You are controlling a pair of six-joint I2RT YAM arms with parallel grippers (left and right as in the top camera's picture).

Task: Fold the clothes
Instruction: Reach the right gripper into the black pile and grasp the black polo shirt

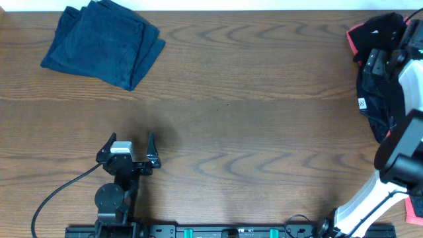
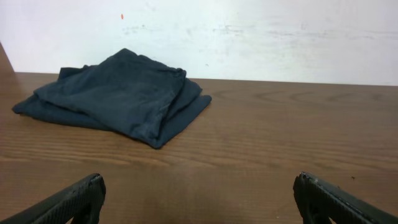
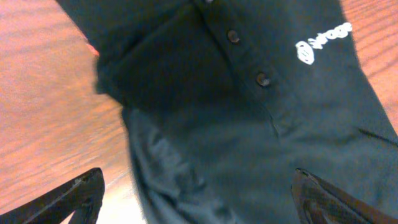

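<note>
I rate the black collared shirt (image 3: 205, 112), heaped at the far right edge of the worktop (image 1: 251, 99) beneath my wide-open, empty right claw (image 3: 198, 180), as light and limp, best pinched at a shoulder seam, though the arm (image 1: 396, 158) and frame edge hide its outline; my left claw (image 2: 199, 182) also stands open, empty.

The black collared shirt (image 3: 249, 124) below me carries a small white logo (image 3: 323, 45) beside its buttons: an emblem, then lettering too blurred for me to read.
</note>
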